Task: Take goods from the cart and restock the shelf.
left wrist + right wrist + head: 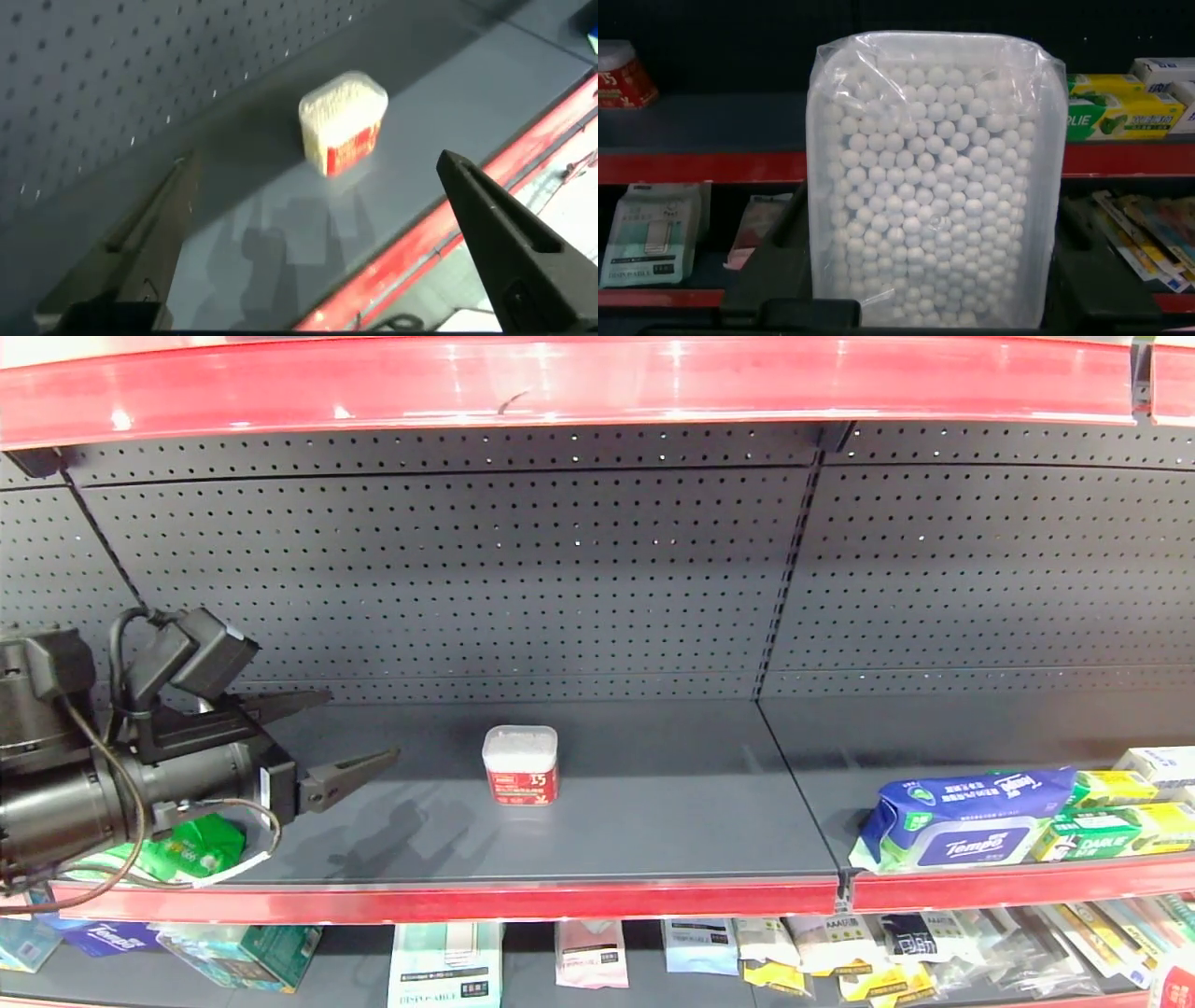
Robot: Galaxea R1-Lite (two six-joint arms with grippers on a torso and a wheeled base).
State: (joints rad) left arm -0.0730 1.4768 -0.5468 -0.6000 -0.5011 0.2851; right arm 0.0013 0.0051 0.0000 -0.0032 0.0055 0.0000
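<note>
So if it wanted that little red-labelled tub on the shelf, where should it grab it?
Probably across the tub at its red band, coming in level from the shelf front. It stands upright and alone, and the shelf above would hamper a drop from overhead. The open left gripper is nearest.

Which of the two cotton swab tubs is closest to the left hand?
The red-labelled tub standing on the shelf, just ahead of the open left hand; the other tub is gripped in the right hand.
</note>
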